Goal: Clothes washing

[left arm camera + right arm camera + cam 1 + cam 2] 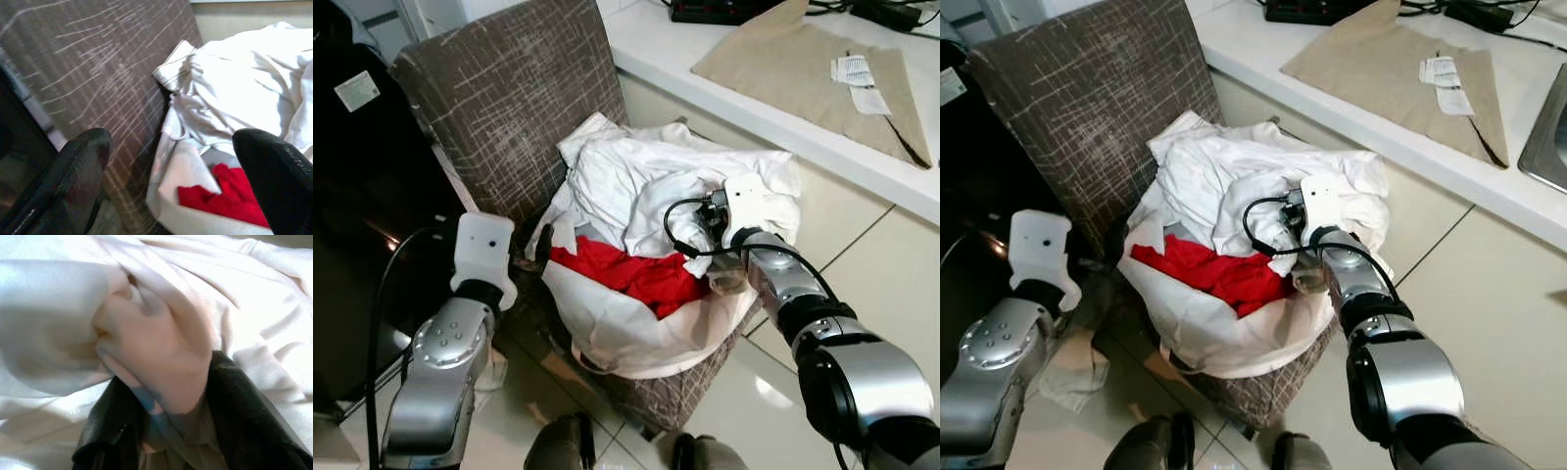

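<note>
1. You had the robot facing a brown upholstered chair [509, 88] with a pale crosshatch weave, standing on a light tiled floor [1508, 284] beside a white surface [783, 113].
2. On that surface lay a tan cloth [803, 64] with a couple of paper slips [857, 73] on top of it.
3. The laundry sat on the chair seat: a heap of white clothes [636, 176] spilling over an open white bag [626, 333] — and a red garment [636, 274] showed low in the bag, under the white pile.
4. Your right gripper [161, 431] was sunk into the near side of the white heap, above the bag's rim; in the right wrist view its jaws were pinched on a bunched fold of the white clothes, fabric wrapped between the two black fingers [244, 411].
5. Your left gripper [171, 171] hung just beside the bag's left edge, close to the chair back, jaws set wide apart with nothing between them — the red garment and white cloth lay beyond the fingertips.
6. The robot's dark feet [563, 446] stood at the chair's front.
</note>
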Robot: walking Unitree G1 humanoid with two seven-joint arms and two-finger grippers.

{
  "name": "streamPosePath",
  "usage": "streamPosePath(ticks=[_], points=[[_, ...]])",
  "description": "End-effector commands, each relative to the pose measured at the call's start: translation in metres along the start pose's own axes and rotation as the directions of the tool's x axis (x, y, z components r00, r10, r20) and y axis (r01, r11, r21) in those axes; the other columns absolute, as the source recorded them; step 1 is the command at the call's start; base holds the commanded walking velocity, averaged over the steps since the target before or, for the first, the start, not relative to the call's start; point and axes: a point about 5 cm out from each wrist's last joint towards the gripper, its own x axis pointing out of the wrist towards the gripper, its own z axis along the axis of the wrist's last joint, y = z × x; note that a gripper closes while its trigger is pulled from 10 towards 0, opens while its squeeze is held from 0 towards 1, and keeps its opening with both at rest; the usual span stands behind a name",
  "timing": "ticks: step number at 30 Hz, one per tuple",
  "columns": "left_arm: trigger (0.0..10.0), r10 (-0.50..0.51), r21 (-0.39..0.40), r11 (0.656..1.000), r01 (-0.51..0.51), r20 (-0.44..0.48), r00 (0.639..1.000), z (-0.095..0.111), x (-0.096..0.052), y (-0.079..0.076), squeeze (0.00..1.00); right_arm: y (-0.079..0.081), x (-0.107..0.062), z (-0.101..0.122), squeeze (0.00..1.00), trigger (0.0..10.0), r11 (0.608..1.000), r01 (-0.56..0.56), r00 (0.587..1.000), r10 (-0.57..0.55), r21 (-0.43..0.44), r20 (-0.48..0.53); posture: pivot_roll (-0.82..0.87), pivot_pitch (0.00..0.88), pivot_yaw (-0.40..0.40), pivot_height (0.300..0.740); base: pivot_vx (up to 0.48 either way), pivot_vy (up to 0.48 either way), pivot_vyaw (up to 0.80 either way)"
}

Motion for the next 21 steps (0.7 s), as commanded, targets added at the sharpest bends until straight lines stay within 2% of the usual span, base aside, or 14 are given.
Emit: streamPosePath(ticks=[1, 3, 5, 8, 11, 12, 18, 19, 20, 21], points=[[10.0, -0.006, -0.001, 1.0, 0.006, 0.011, 1.0, 0.0, 0.006, -0.005, 0.0, 0.0, -0.002, 0.001, 0.0, 0.0, 0.999, -0.005, 0.999, 0.003, 0.048, 0.046, 0.02, 0.104, -0.014, 0.731, 0.0, 0.0, 0.0], [10.0, -0.018, -0.012, 1.0, 0.018, 0.019, 1.0, -0.001, 0.015, -0.01, 0.0, 0.004, -0.001, 0.01, 0.0, 0.0, 0.997, -0.039, 0.993, 0.032, 0.06, 0.11, 0.0, 0.08, -0.016, 0.731, 0.0, 0.0, 0.0], [10.0, -0.008, -0.011, 1.0, 0.009, 0.02, 1.0, -0.006, 0.02, -0.013, 0.0, 0.015, -0.002, 0.023, 0.0, 0.0, 0.99, -0.093, 0.98, 0.072, 0.106, 0.188, -0.01, 0.044, -0.04, 0.731, 0.0, 0.0, 0.0], [10.0, 0.032, 0.006, 0.999, -0.032, 0.013, 0.999, -0.009, 0.023, -0.011, 0.0, 0.021, -0.005, 0.029, 0.0, 0.0, 0.983, -0.119, 0.973, 0.088, 0.136, 0.215, 0.0, 0.015, -0.069, 0.731, 0.0, 0.0, 0.0], [10.0, 0.097, 0.027, 0.995, -0.097, 0.001, 0.995, -0.017, 0.026, -0.004, 0.0, 0.031, -0.012, 0.022, 0.0, 0.0, 0.98, -0.151, 0.968, 0.12, 0.13, 0.222, 0.0, 0.006, -0.086, 0.731, 0.0, 0.0, 0.0], [10.0, 0.183, -0.006, 0.983, -0.183, -0.021, 0.983, -0.02, 0.026, 0.003, 0.0, 0.027, -0.017, 0.015, 0.0, 0.0, 0.979, -0.124, 0.976, 0.091, 0.161, 0.199, -0.01, 0.0, -0.088, 0.731, 0.0, 0.0, 0.0], [10.0, 0.231, -0.02, 0.973, -0.231, 0.001, 0.973, -0.019, 0.027, 0.005, 0.0, 0.025, -0.027, 0.027, 0.0, 0.0, 0.984, -0.105, 0.968, 0.068, 0.142, 0.242, 0.0, 0.0, -0.083, 0.731, 0.0, 0.0, 0.0], [10.0, 0.257, -0.016, 0.966, -0.257, 0.033, 0.966, -0.013, 0.028, 0.009, 0.0, 0.028, -0.03, 0.044, 0.0, 0.0, 0.982, -0.118, 0.957, 0.073, 0.146, 0.282, 0.0, 0.0, -0.081, 0.731, 0.0, 0.0, 0.0], [10.0, 0.265, -0.011, 0.964, -0.265, 0.046, 0.963, -0.011, 0.028, 0.011, 0.0, 0.03, -0.031, 0.05, 0.0, 0.0, 0.981, -0.127, 0.951, 0.08, 0.143, 0.298, 0.0, 0.0, -0.081, 0.731, 0.0, 0.0, 0.0], [10.0, 0.276, -0.006, 0.961, -0.277, 0.073, 0.958, -0.005, 0.029, 0.013, 0.0, 0.031, -0.034, 0.076, 0.0, 0.0, 0.981, -0.144, 0.924, 0.086, 0.13, 0.374, 0.0, 0.0, -0.08, 0.731, 0.0, 0.0, 0.0]])
